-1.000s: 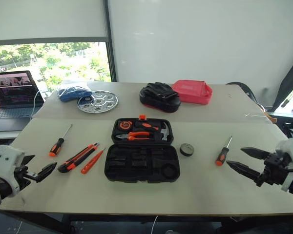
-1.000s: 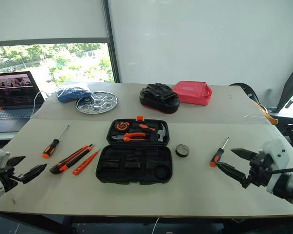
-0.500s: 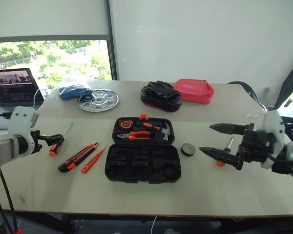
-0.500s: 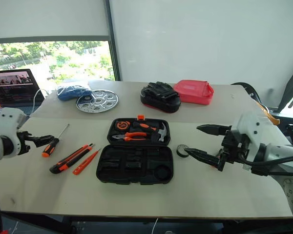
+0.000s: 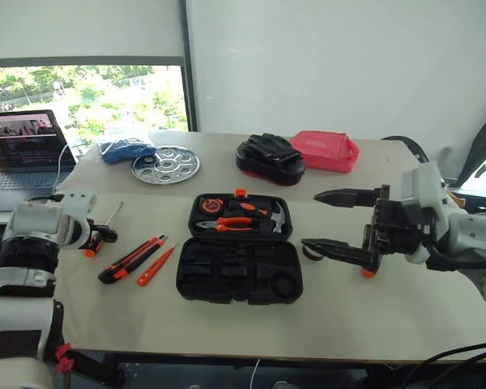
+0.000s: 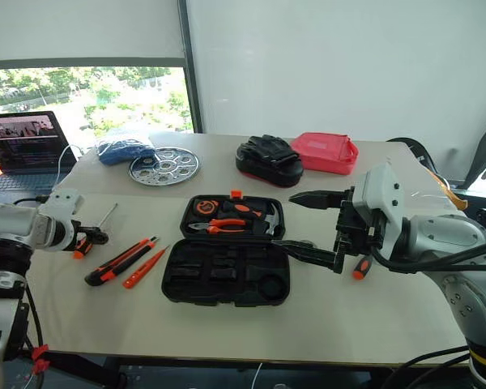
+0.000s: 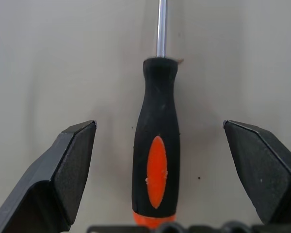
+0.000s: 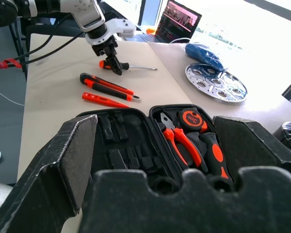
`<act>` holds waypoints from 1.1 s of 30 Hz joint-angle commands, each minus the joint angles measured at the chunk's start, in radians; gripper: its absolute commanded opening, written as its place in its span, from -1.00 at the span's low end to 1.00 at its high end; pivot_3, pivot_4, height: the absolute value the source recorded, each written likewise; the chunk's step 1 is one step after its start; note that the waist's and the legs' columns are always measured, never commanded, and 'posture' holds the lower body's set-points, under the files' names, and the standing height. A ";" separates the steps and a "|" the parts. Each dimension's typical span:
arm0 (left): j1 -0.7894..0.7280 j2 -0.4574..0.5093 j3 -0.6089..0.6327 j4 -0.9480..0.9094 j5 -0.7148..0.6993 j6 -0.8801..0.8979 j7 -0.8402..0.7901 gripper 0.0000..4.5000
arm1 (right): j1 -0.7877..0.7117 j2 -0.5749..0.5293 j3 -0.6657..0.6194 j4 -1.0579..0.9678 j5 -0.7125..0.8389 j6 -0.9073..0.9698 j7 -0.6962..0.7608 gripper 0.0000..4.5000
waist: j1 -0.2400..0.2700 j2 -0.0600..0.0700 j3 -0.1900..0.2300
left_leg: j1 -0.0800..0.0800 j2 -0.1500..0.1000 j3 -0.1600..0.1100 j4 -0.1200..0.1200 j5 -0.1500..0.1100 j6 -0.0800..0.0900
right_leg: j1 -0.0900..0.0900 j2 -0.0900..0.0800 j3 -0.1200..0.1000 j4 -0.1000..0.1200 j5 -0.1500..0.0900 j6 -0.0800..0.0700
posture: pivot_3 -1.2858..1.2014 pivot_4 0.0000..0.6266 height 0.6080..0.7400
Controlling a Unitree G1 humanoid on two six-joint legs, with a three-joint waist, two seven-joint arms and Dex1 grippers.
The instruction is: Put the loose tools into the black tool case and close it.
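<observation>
The black tool case (image 5: 238,274) lies open mid-table, its lid holding pliers, a tape measure and a hammer. Left of it lie a screwdriver (image 7: 156,160), the orange-black utility knife (image 5: 130,259) and the slim orange tool (image 5: 155,265). My left gripper (image 5: 97,237) is open, tilted down, its fingers straddling that screwdriver's handle without touching it. My right gripper (image 5: 310,220) hangs open and level just right of the case, pointing at it. It hides most of the tape roll (image 5: 310,253) and of the second screwdriver (image 6: 360,267).
Along the back of the table stand a laptop (image 5: 20,154), a blue bundle (image 5: 123,151), a round perforated steel plate (image 5: 166,165), a black glove heap (image 5: 269,158) and a red pouch (image 5: 324,151). Bare tabletop stretches in front of the case.
My left gripper came forward and tipped down over the left screwdriver's handle. My right gripper rose and swung left to the case's right side, now covering the tape roll and right screwdriver.
</observation>
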 commanded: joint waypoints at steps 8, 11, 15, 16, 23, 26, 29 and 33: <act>-0.139 -0.066 -0.034 0.263 0.125 -0.099 -0.104 -0.19 | -0.001 0.001 -0.023 -0.040 0.029 0.012 -0.043 1.00 | 0.000 0.000 0.000 | 0.000 0.000 -0.001 0.001 0.000 0.000 | 0.000 0.000 0.000 0.002 0.000 0.000 | 0.03 -0.52 1.00; -0.146 -0.069 -0.037 0.283 0.145 -0.088 -0.128 -0.66 | -0.005 -0.001 -0.028 -0.034 0.030 0.015 -0.051 1.00 | -0.003 0.000 0.000 | 0.001 0.000 -0.001 0.001 0.000 0.000 | 0.001 0.000 0.000 0.003 0.000 0.000 | 0.03 -0.52 1.00; -0.144 -0.063 -0.010 0.299 0.155 -0.101 -0.121 -0.66 | 0.005 -0.003 -0.031 -0.032 0.023 0.014 -0.059 1.00 | -0.004 0.000 0.000 | 0.001 0.000 -0.001 0.001 0.000 0.000 | 0.001 0.000 0.000 0.003 0.000 0.000 | 0.03 -0.52 1.00; -0.147 -0.062 -0.002 0.299 0.155 -0.105 -0.122 -0.66 | 0.008 -0.004 -0.033 -0.033 0.023 0.015 -0.061 1.00 | -0.003 0.000 0.000 | 0.001 0.000 -0.001 0.001 0.000 0.000 | 0.001 0.000 0.000 0.003 0.000 0.000 | 0.03 -0.52 1.00; -0.171 -0.054 -0.075 0.164 0.217 -0.446 -0.323 -0.66 | 0.037 -0.016 -0.052 -0.038 0.039 0.039 -0.069 1.00 | 0.000 0.000 0.000 | -0.001 0.000 -0.002 0.002 0.000 0.000 | 0.000 0.000 -0.002 0.003 0.000 0.000 | 0.03 -0.52 1.00; -0.212 -0.077 -0.117 0.000 0.187 -0.602 -0.583 -0.66 | 0.083 -0.023 -0.086 -0.035 0.037 0.047 -0.075 1.00 | 0.015 -0.001 0.000 | -0.004 0.000 -0.004 0.003 0.000 0.000 | 0.000 -0.001 -0.004 0.001 0.000 0.000 | 0.03 -0.52 1.00; -0.236 -0.119 -0.155 -0.136 0.164 -0.658 -0.771 -0.66 | 0.123 -0.021 -0.117 -0.046 0.043 0.055 -0.093 1.00 | 0.030 -0.001 0.000 | -0.008 -0.001 -0.005 0.004 0.000 0.000 | -0.001 -0.002 -0.006 0.001 0.001 0.001 | 0.03 -0.52 1.00; -0.253 -0.215 -0.217 -0.232 0.185 -0.710 -0.858 -0.66 | 0.190 -0.014 -0.152 -0.073 0.031 0.055 -0.113 1.00 | 0.025 0.000 0.000 | -0.008 -0.001 -0.005 0.005 0.000 0.001 | 0.001 -0.002 -0.006 -0.001 0.002 0.002 | 0.03 -0.52 1.00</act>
